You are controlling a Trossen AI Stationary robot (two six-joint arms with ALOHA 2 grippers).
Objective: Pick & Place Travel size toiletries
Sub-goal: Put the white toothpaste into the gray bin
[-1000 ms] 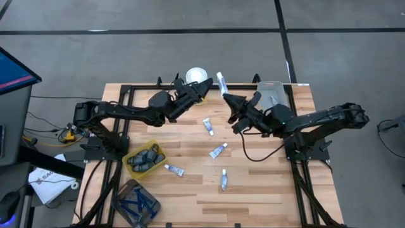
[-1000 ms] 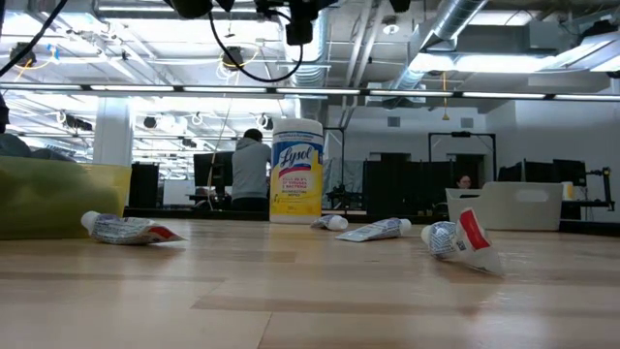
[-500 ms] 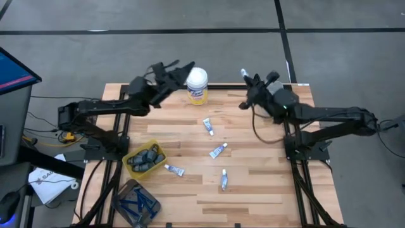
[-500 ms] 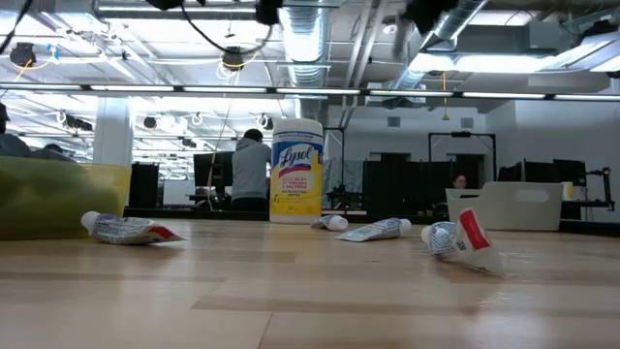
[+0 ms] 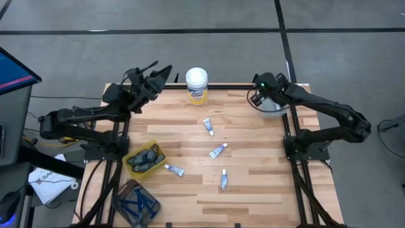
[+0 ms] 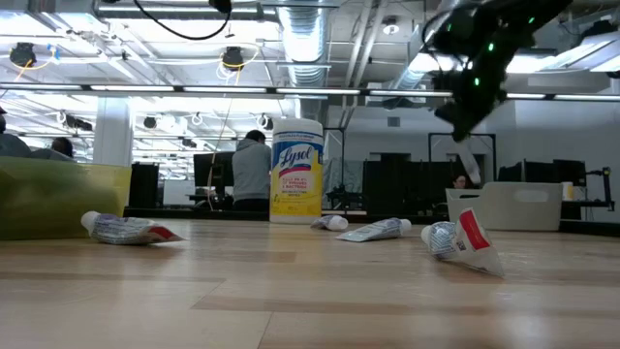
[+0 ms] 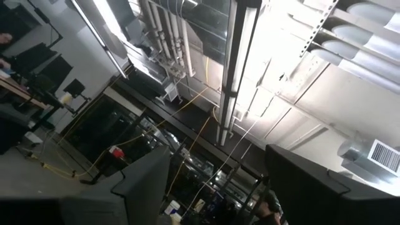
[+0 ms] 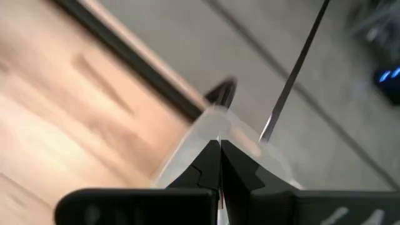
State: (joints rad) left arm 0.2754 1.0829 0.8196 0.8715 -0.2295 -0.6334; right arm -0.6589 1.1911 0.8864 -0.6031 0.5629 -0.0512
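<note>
From above, the left end effector (image 5: 154, 70) hangs over the far left edge of the wooden counter (image 5: 253, 183), its fingers spread apart and holding nothing, just left of the white Lysol canister (image 5: 197, 85) that stands upright at the far edge. The right end effector (image 5: 264, 96) is over the clear bin (image 5: 278, 111) at the far right corner, fingers pressed together. Four small white tubes lie loose on the boards: one (image 5: 207, 126) near the canister, one (image 5: 218, 150) mid-counter, one (image 5: 222, 180) nearer the front, and one (image 5: 174, 170) just beside the yellow bin (image 5: 131, 156), which holds dark grey sticks (image 5: 144, 159). A dark tray (image 5: 122, 196) of thin blue sticks (image 5: 139, 204) sits at the front left corner. Grey floor with dark lines surrounds the frame. At counter height, the canister (image 6: 296, 169) stands in the middle distance, with tubes to the left (image 6: 124, 229), behind centre (image 6: 373, 230) and right (image 6: 461, 239); the yellow bin (image 6: 58, 199) fills the left edge and a pale bin (image 6: 513, 206) sits on the right, with the right arm's dark end effector (image 6: 469, 121) hanging above it. Beyond are an office with ceiling pipes, strip lights and a person standing at screens. The left wrist view looks up at ducts and lights past its parted fingers (image 7: 145, 187). The right wrist view shows its fingers (image 8: 215, 164) clenched together over the clear bin's rim (image 8: 215, 119), the counter's wood and grey floor blurred beyond; whether anything is pinched there cannot be told.
</note>
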